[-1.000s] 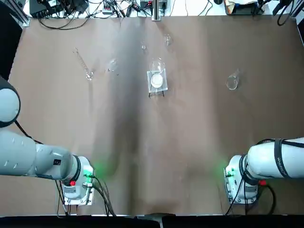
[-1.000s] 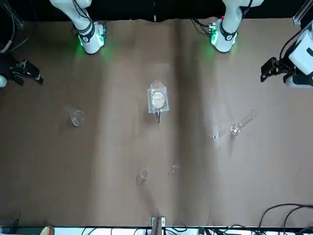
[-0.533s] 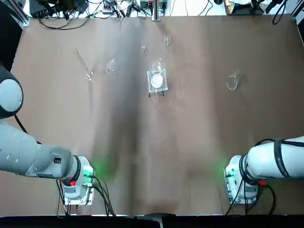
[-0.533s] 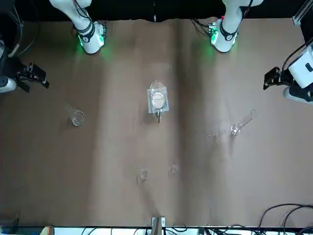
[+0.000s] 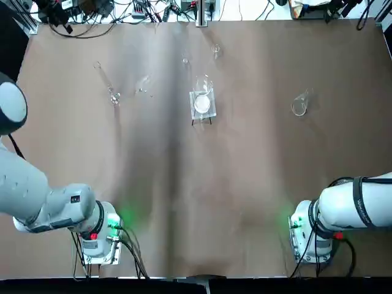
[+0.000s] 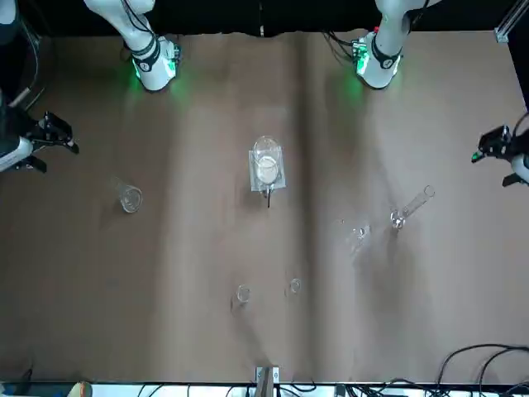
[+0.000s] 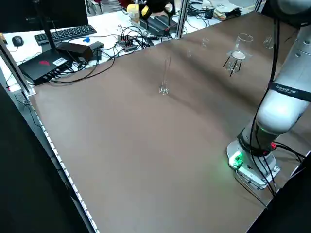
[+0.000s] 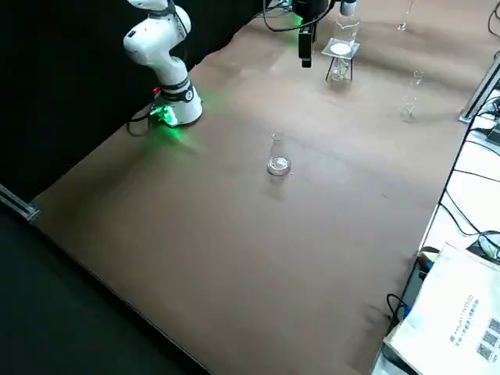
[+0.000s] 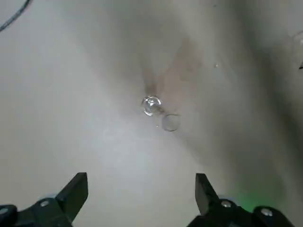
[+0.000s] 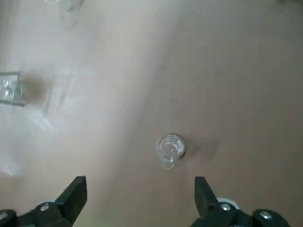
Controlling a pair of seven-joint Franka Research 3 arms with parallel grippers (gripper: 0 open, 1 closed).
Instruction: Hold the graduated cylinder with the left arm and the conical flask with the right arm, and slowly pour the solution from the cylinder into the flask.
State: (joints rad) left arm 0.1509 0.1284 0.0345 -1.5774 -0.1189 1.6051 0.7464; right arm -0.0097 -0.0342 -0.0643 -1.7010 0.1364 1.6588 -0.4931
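top view: nearest the bottom edge, the two arm bases are seen on the brown surface (image 5: 245, 184). farther up, the graduated cylinder (image 5: 105, 82) is found standing on its small foot on the left side, and the conical flask (image 5: 299, 105) is found upright on the right side. they are well apart, with a glass vessel on a stand (image 5: 202, 101) between them and two tiny glass pieces (image 5: 215, 51) beyond.

the left pincer (image 9: 141, 189) is held high over the cylinder (image 9: 158, 112), with its fingers spread wide and nothing in them. the right pincer (image 10: 140, 189) is held high over the flask (image 10: 170, 150), also spread wide and empty. nothing is touched yet.

the step in hand seems to be the reach. it would be done well if each pincer were lowered slowly and straight. the thin cylinder should be gripped around its middle, because it could be tipped with a small bump. the flask should be gripped at its narrow neck, so its mouth is left free for pouring.
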